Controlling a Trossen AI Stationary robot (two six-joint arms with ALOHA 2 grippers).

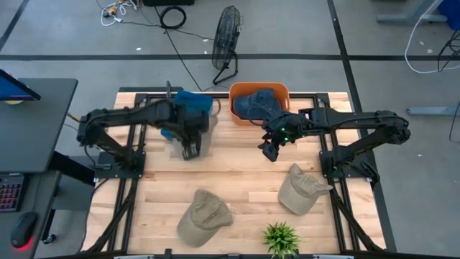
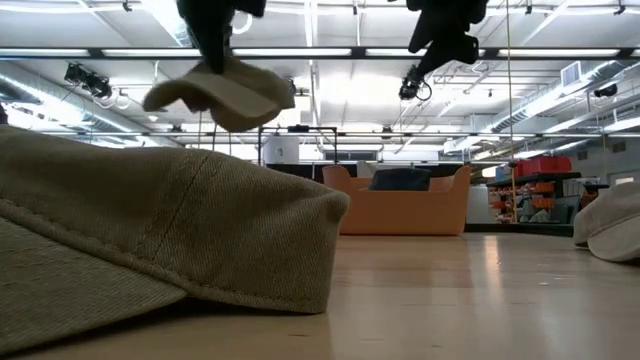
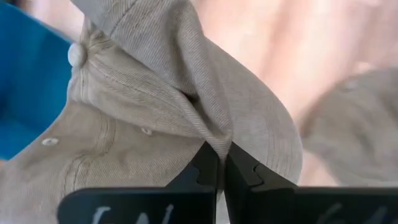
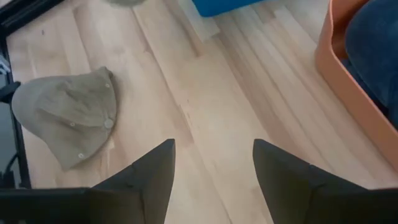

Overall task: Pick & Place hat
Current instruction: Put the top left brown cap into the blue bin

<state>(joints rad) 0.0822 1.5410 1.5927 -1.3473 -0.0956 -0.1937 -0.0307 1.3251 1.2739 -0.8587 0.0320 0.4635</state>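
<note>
My left gripper (image 1: 189, 146) is shut on a beige cap (image 3: 180, 106) and carries it above the table's far left part, beside a blue bin (image 1: 194, 104). In the low view the cap (image 2: 222, 92) hangs high in the air. My right gripper (image 4: 211, 168) is open and holds nothing; it hovers over the wood near the orange bin (image 1: 244, 92), which holds dark blue hats (image 1: 256, 103). Two more beige caps lie on the table: one near the front left (image 1: 203, 218), one at the right (image 1: 300, 189). My left gripper pinches a gathered fold of the beige cap's crown cloth (image 3: 214, 140) between its two shut fingers. The cap is lifted clear of the table and hangs below the fingers (image 2: 222, 92), crumpled, its top button (image 3: 76, 54) showing to one side.
A small green plant (image 1: 281, 239) stands at the table's near edge. A fan (image 1: 226, 39) and cables lie on the floor beyond the table. A dark desk (image 1: 36, 122) stands to the left. Bare wood lies between the two arms.
</note>
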